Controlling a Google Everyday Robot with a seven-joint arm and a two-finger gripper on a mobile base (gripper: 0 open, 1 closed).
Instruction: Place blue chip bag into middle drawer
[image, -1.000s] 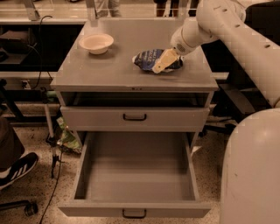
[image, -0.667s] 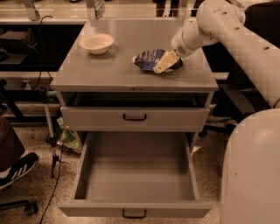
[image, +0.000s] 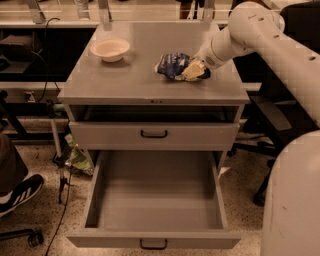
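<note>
Claw (image: 194, 70), atop cabinet (image: 135, 77), closing on one blue chip bag (image: 171, 64); one bowl (image: 110, 49).

Claw (image: 194, 70) against blue chip bag (image: 171, 64) atop cabinet (image: 125, 82), white bowl (image: 110, 49) well apart, middle drawer (image: 200, 239) open below

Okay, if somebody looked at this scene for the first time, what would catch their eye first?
The big white arm reaching in from the right, its hand down on the blue chip bag at the right side of the grey cabinet top. Below it, the middle drawer stands pulled wide open and empty at the front. A white bowl sits at the top's back left.
</note>
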